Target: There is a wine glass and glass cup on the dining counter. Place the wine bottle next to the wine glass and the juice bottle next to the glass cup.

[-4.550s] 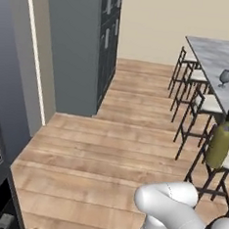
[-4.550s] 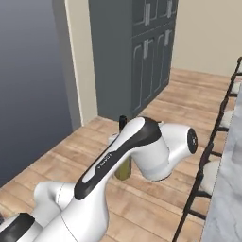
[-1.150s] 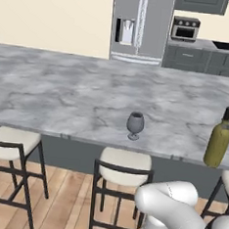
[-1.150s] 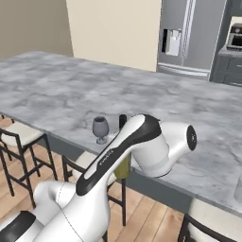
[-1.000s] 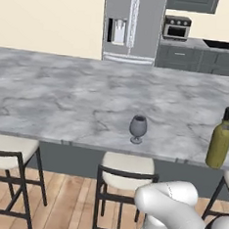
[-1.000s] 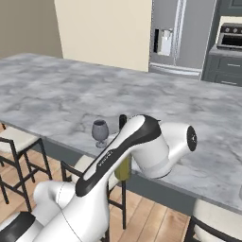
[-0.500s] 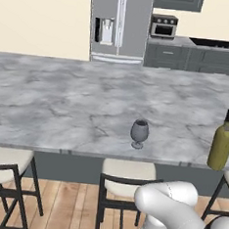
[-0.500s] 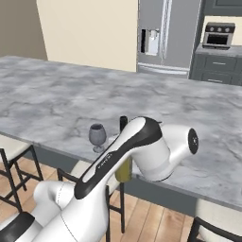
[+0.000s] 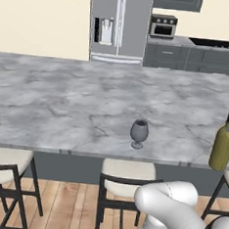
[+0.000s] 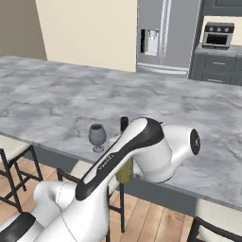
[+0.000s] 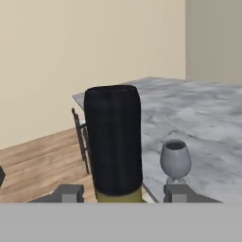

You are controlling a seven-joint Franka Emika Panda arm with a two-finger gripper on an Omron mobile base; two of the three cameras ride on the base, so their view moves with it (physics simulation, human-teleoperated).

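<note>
The hand (image 11: 121,194) holds the wine bottle (image 9: 223,144) upright, its fingertips (image 11: 68,193) flanking the dark-capped neck in the hand view. The wine glass (image 9: 139,133) stands near the front edge of the grey marble surface (image 9: 64,97). In the left base view the bottle appears to the right of the glass, well apart, above the stools (image 9: 126,174).

wine bottle (image 9: 223,147): olive-green body, black cap | wine glass (image 9: 139,132): smoky grey | dining counter (image 9: 63,102): grey-white marble veins | stools (image 9: 126,170): cream seats, black frames | fridge (image 9: 118,24) top centre: silver-grey | wall (image 9: 41,17) upper left: pale yellow
</note>
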